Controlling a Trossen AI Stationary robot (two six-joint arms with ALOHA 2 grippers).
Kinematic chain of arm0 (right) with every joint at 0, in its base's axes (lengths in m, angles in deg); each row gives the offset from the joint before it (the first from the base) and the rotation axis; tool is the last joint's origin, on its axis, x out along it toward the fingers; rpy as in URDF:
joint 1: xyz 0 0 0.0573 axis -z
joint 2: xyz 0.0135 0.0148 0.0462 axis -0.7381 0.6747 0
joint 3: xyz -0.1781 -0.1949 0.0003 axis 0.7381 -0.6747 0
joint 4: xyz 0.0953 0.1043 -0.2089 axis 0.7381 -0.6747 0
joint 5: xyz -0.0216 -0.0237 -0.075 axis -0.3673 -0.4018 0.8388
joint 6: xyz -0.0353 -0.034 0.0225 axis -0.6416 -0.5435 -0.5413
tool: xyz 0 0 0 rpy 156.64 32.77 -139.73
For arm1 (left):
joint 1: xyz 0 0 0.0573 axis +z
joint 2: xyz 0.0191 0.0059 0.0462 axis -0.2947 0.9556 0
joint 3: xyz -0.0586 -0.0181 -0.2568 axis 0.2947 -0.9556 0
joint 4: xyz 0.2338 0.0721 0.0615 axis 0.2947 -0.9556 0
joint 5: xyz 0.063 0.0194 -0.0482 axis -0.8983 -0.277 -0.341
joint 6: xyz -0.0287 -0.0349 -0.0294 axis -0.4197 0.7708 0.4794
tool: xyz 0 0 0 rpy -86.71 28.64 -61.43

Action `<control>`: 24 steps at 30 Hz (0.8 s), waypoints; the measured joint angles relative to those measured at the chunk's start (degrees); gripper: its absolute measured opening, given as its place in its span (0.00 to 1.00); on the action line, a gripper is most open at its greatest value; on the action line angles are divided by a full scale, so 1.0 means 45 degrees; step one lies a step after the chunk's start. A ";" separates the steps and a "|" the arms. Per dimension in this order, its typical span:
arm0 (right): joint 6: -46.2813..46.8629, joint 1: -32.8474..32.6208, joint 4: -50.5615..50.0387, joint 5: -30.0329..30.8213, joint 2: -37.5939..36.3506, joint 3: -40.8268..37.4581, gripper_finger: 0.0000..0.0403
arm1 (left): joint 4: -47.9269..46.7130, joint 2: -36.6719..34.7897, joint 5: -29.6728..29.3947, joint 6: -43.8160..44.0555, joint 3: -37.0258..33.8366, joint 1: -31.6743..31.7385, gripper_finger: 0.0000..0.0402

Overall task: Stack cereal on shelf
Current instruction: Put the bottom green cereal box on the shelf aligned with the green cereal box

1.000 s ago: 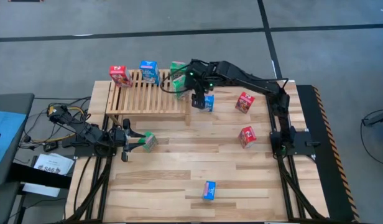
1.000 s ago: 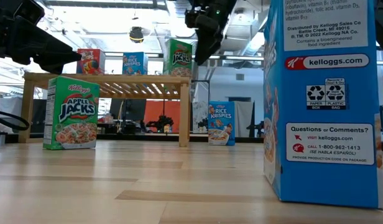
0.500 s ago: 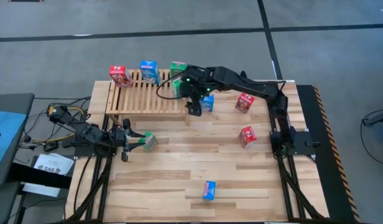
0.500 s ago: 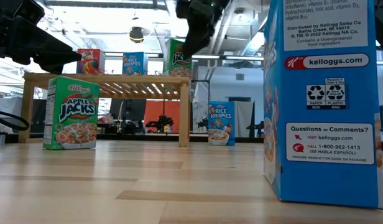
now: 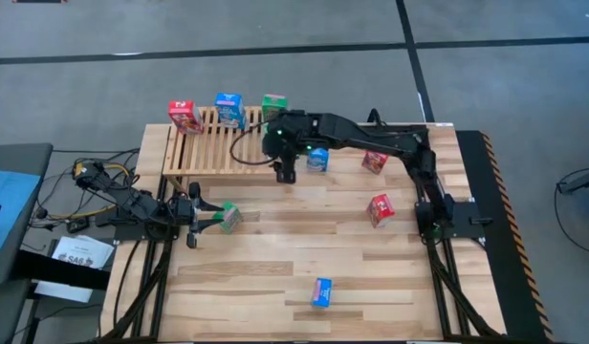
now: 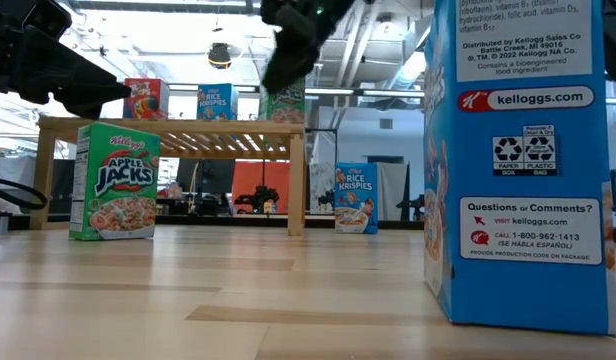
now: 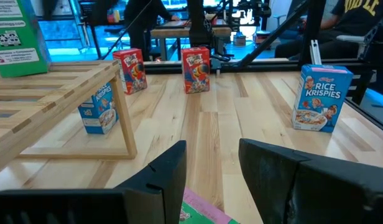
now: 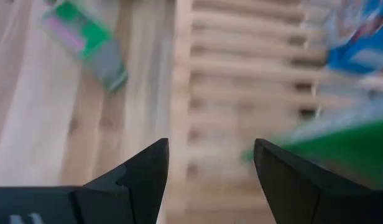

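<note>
Three small printed cardboard cereal boxes, red [image 5: 185, 116], blue [image 5: 229, 109] and green [image 5: 273, 103], are standing along the far edge of the pale slatted-wood shelf [image 5: 228, 153]. The right claw [image 5: 283, 170], fingers spread and carrying nothing, is hovering over the shelf's near right corner. The left claw [image 5: 210, 219] is hovering empty over a green box [image 5: 229, 217] at the plank surface [image 5: 275, 277]'s left edge. Four more boxes, two blue and two red, are waiting on the planks, so the job looks under half done.
</note>
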 joint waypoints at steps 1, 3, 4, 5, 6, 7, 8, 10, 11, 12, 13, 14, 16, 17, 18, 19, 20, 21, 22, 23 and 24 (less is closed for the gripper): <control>0.0052 0.0047 -0.0064 0.0007 0.0047 -0.0030 0.65 | 0.0002 -0.0005 -0.0005 0.0000 -0.0004 -0.0001 0.34; 0.0018 0.0109 -0.0171 0.0133 0.0068 -0.0052 0.65 | 0.0002 0.0000 -0.0005 0.0000 -0.0004 -0.0002 0.34; 0.0051 0.0108 -0.0024 0.0041 0.0059 -0.0049 0.65 | 0.0001 0.0000 -0.0001 0.0000 -0.0004 0.0002 0.34; 0.0058 0.0103 0.0006 0.0170 0.0049 -0.0047 0.65 | 0.0002 -0.0005 -0.0008 0.0000 -0.0002 -0.0002 0.34; 0.0063 0.0105 0.0011 0.0247 0.0053 -0.0049 0.65 | -0.0001 -0.0002 -0.0005 0.0000 -0.0003 0.0003 0.34; 0.0077 0.0113 0.0061 0.0261 0.0068 -0.0052 0.65 | -0.0001 0.0000 -0.0005 0.0000 -0.0004 0.0003 0.34; 0.0106 0.0118 0.0075 0.0271 0.0068 -0.0052 0.65 | 0.0000 -0.0001 -0.0005 0.0002 -0.0002 -0.0002 0.34; 0.0297 0.0109 0.0100 0.0271 0.0068 -0.0052 0.65 | 0.0002 0.0000 -0.0005 0.0000 -0.0004 -0.0001 0.34; 0.0381 0.0084 0.0068 0.0271 0.0068 -0.0052 0.65 | 0.0002 0.0000 -0.0005 0.0000 0.0001 -0.0002 0.34; 0.0389 0.0063 -0.0003 0.0291 0.0068 -0.0052 0.65 | 0.0002 -0.0003 -0.0005 0.0000 -0.0004 -0.0002 0.34; 0.0396 0.0013 -0.0060 0.0295 0.0068 -0.0052 0.65 | 0.0002 -0.0001 -0.0005 0.0000 -0.0004 0.0000 0.34; 0.0439 -0.0029 -0.0089 0.0299 0.0068 -0.0052 0.65 | 0.0002 0.0000 -0.0005 0.0000 -0.0001 0.0003 0.34; 0.0609 -0.0164 -0.0139 0.0359 0.0064 -0.0052 0.65 | 0.0002 0.0000 -0.0005 0.0000 -0.0003 0.0001 0.34; 0.0720 -0.0241 -0.0139 0.0380 0.0064 -0.0052 0.65 | -0.0001 -0.0003 -0.0005 0.0000 -0.0004 0.0001 0.34; 0.0812 -0.0345 -0.0143 0.0376 0.0059 -0.0048 0.65 | 0.0000 -0.0002 -0.0005 0.0000 -0.0004 0.0001 0.34; 0.0875 -0.0459 -0.0230 0.0369 0.0059 0.0006 0.65 | 0.0001 0.0000 -0.0005 0.0000 -0.0004 -0.0001 0.34; 0.0959 -0.0556 -0.0379 0.0360 0.0062 0.0111 0.65 | -0.0003 0.0000 -0.0005 0.0005 -0.0004 0.0003 0.34; 0.1031 -0.0667 -0.0534 0.0361 0.0064 0.0244 0.65 | 0.0002 -0.0003 -0.0005 0.0000 -0.0002 0.0001 0.34; 0.1061 -0.0797 -0.0627 0.0438 0.0064 0.0387 0.65 | 0.0002 -0.0001 -0.0005 0.0000 0.0000 0.0003 0.34; 0.1059 -0.0928 -0.0647 0.0609 0.0057 0.0518 0.65 | 0.0001 0.0000 -0.0005 0.0000 -0.0003 0.0000 0.34; 0.1030 -0.1064 -0.0696 0.0846 0.0049 0.0624 0.65 | 0.0002 0.0000 -0.0005 0.0003 0.0000 0.0000 0.34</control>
